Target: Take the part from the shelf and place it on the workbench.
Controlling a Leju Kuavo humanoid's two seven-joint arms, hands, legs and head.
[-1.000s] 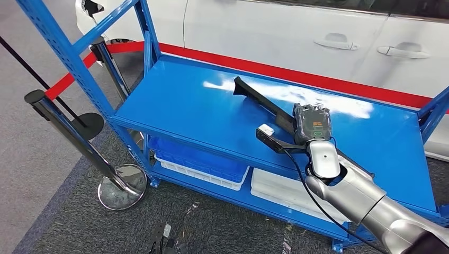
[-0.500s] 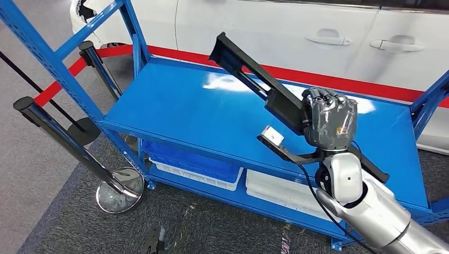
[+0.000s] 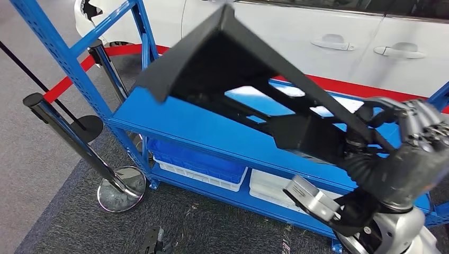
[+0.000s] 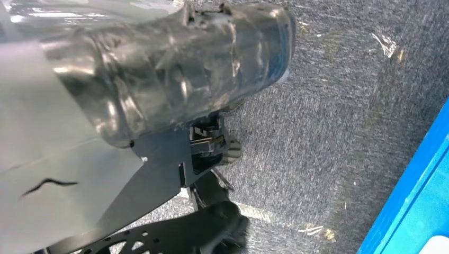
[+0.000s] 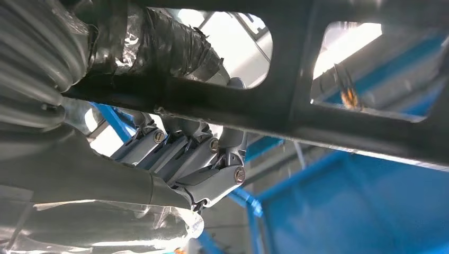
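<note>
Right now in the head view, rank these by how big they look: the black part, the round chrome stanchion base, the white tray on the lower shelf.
1. black part, by far, though it is held close to the camera, which inflates it.
2. white tray, partly hidden.
3. chrome stanchion base, not far behind the tray.

Place: I read this as a car-plant or showroom demo floor.
Car: a white car (image 3: 328,37) with door handles (image 3: 333,41) stands beyond my raised fingers (image 3: 418,124).
Shelving: a blue steel rack (image 3: 174,114) sits below them, with plastic bins (image 3: 196,159) on its lower level.
Barrier: chrome stanchions (image 3: 79,143) and a red belt (image 3: 69,79) fence it off.
Floor: grey carpet (image 3: 58,211).
</note>
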